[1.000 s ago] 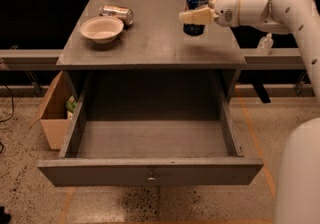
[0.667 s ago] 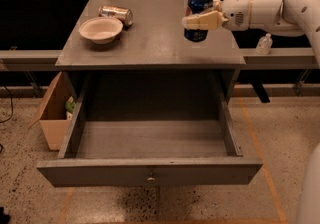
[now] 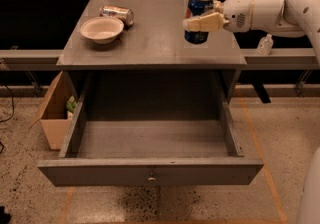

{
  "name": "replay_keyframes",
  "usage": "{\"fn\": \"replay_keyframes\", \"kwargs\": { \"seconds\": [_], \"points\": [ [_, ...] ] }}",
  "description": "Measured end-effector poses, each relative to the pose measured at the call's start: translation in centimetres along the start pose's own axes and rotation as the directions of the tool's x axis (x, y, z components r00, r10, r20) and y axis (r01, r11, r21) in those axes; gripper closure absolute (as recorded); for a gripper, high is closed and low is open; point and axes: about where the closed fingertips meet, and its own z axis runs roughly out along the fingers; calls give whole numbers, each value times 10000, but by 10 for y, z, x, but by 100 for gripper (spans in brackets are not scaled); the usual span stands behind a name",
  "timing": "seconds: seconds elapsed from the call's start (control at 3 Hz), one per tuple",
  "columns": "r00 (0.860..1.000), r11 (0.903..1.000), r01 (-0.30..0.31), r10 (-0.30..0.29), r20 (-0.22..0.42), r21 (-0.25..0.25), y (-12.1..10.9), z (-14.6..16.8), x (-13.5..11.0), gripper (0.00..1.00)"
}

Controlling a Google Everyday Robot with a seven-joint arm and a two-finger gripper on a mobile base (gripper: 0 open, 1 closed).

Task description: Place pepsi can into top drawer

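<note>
The pepsi can (image 3: 200, 5), dark blue with a silver top, is upright over the right rear part of the grey table top (image 3: 150, 43). My gripper (image 3: 200, 22) reaches in from the right at can height, and a beige finger (image 3: 205, 22) crosses the can's front; it is shut on the can. The can's base is clear of the table. The top drawer (image 3: 150, 172) stands pulled wide open below the table top. Its inside looks empty and its small round knob (image 3: 151, 178) faces the camera.
A beige bowl (image 3: 102, 29) and a silver-gold can (image 3: 116, 14) lying on its side sit at the table's left rear. A cardboard box (image 3: 54, 113) stands on the floor left of the drawer. A small clear bottle (image 3: 264, 44) is behind the arm at right.
The gripper and the pepsi can have shifted slightly toward the camera and to the right. The bowl, the other can and the drawer have not moved.
</note>
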Motion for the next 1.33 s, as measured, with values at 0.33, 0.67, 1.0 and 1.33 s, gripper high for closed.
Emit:
{"fn": "replay_keyframes", "kwargs": {
  "seconds": [0.33, 0.67, 1.0, 1.33],
  "points": [
    [9996, 9992, -296, 297, 34, -281, 26, 0, 3, 100],
    [9992, 9969, -343, 358, 202, -701, 72, 3, 1, 100],
    [9997, 9953, -102, 121, 190, -962, 105, 15, 14, 100],
    [9981, 9921, 599, -610, -73, -1102, 127, 33, 29, 100]
  ]
}}
